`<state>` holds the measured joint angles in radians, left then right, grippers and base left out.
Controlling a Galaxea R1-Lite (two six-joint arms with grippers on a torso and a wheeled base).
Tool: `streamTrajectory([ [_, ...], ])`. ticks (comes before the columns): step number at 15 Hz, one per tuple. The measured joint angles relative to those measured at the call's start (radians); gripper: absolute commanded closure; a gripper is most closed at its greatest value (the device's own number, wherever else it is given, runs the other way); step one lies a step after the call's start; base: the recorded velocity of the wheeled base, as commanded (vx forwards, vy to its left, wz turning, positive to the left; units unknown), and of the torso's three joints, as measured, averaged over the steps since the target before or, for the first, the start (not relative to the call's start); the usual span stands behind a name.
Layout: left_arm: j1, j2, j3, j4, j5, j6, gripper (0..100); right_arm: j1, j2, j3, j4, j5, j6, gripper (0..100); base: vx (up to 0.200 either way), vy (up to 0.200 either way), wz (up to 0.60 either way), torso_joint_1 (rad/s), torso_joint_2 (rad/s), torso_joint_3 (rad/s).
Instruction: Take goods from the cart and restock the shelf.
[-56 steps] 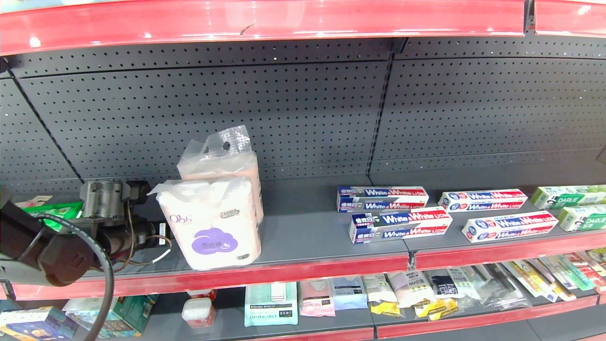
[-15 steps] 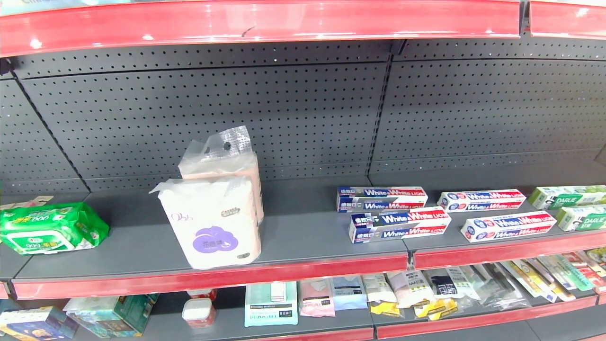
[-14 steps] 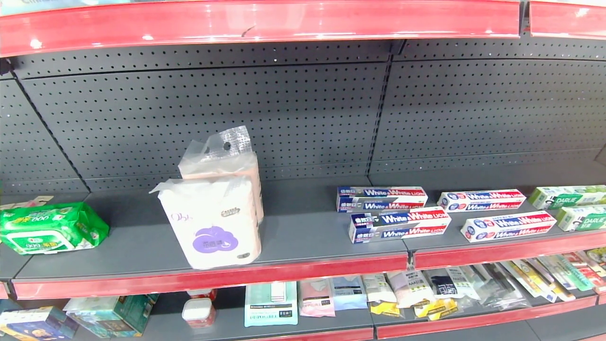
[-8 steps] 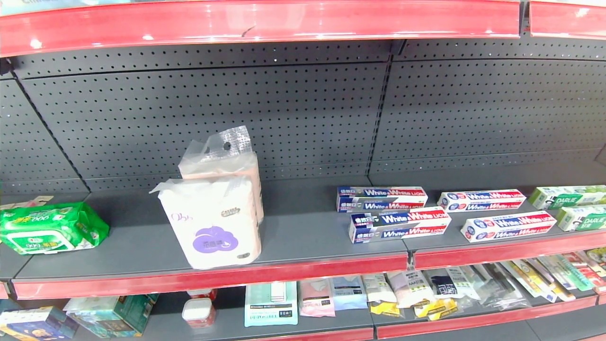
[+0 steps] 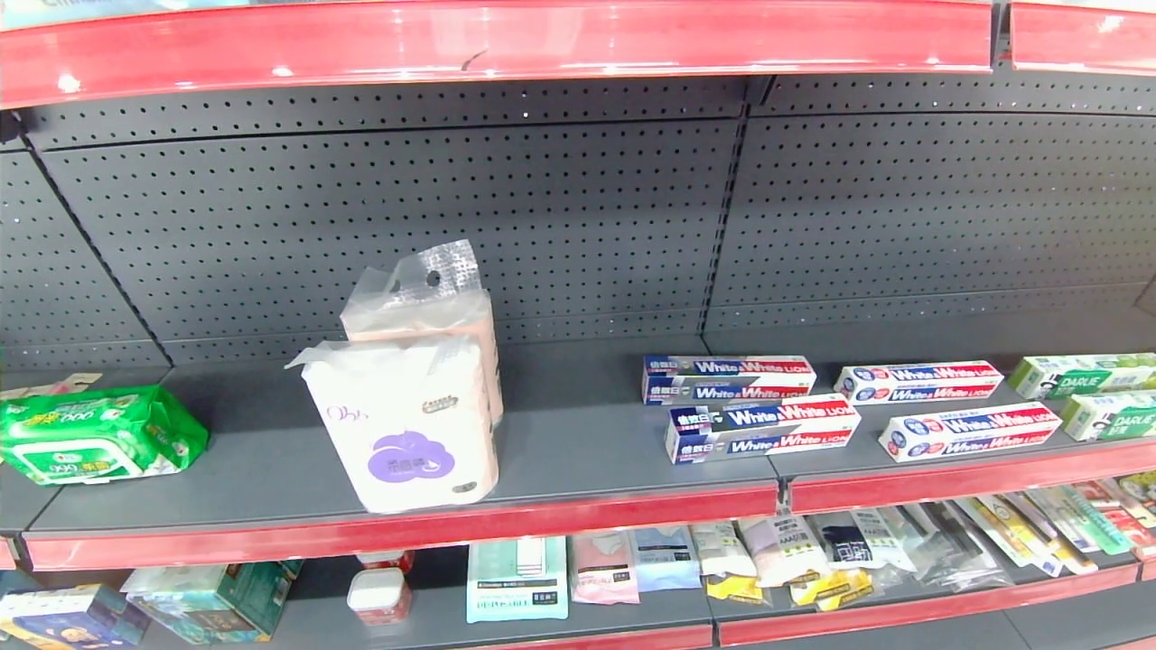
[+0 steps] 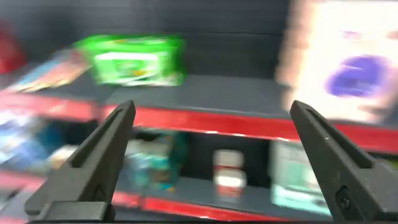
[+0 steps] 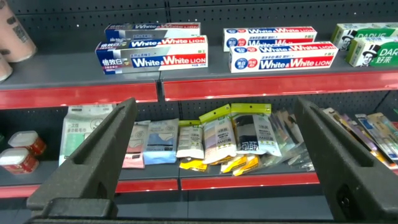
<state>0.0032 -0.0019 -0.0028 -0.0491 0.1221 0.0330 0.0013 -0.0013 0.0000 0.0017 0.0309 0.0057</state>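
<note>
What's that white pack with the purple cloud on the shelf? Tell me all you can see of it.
The white pack looks like paper rolls wrapped in thin clear plastic, with a purple cloud printed on its front and a loose, crumpled flap of film on top. It stands upright near the front edge of the grey shelf and looks intact. A second, pinkish pack stands right behind it, seemingly touching its back. Nothing else touches it.

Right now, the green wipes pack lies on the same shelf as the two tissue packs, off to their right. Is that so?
Not quite. The green wipes pack shares the shelf with the two tissue packs but lies to their left; the head view shows it.
</note>
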Motion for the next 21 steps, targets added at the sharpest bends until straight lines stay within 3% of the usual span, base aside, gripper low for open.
streamTrajectory([
  [3, -0.001, 0.0, 0.002, -0.007, -0.034, 0.024, 0, 0.0, 0.0, 0.0, 0.0, 0.0, 0.0, 0, 0.0, 0.0, 0.0, 0.0, 0.0, 0.0],
  [9, 0.0, 0.0, 0.003, -0.003, -0.041, -0.011, 0, 0.0, 0.0, 0.0, 0.0, 0.0, -0.001, 0, 0.0, 0.0, 0.0, 0.0, 0.0, 0.0],
  [11, 0.0, 0.0, 0.003, -0.001, -0.027, -0.026, 0, 0.0, 0.0, 0.0, 0.0, 0.0, -0.001, 0, 0.0, 0.0, 0.6, 0.002, 0.01, 0.0],
  [21, 0.0, 0.0, 0.003, -0.002, -0.03, -0.017, 0, 0.0, 0.0, 0.0, 0.001, 0.0, -0.005, 0, 0.0, 0.0, 0.06, 0.0, 0.0, 0.0],
])
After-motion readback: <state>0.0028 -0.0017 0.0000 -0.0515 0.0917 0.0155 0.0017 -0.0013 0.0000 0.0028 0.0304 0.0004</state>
